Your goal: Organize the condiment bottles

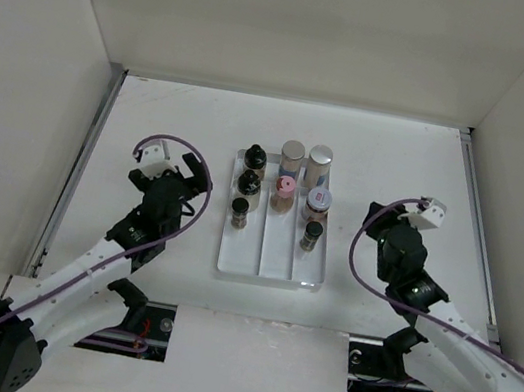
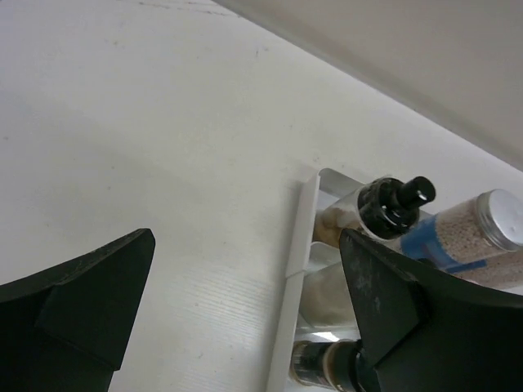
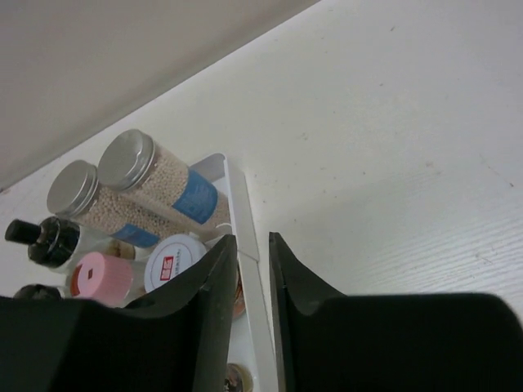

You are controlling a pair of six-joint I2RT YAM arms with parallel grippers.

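Observation:
Several condiment bottles stand in the white three-compartment tray [image 1: 270, 264]. Two black pointed caps [image 1: 255, 159] [image 1: 249, 184] and a dark cap [image 1: 239, 210] fill the left lane. Two silver caps [image 1: 293, 151] [image 1: 321, 156] stand at the back, with a pink cap [image 1: 284, 190], a white-topped cap [image 1: 318, 201] and a dark cap [image 1: 312, 233] nearer. My left gripper [image 1: 186, 186] is open and empty left of the tray, and its wrist view [image 2: 245, 327] shows the tray wall [image 2: 298, 261]. My right gripper [image 1: 380, 220] [image 3: 253, 241] is to the right of the tray, with its jaws nearly together and nothing in them.
White walls enclose the table on the left, back and right. Metal rails run along the table's left edge [image 1: 86, 155] and right edge [image 1: 475, 224]. The arm bases sit at the near edge.

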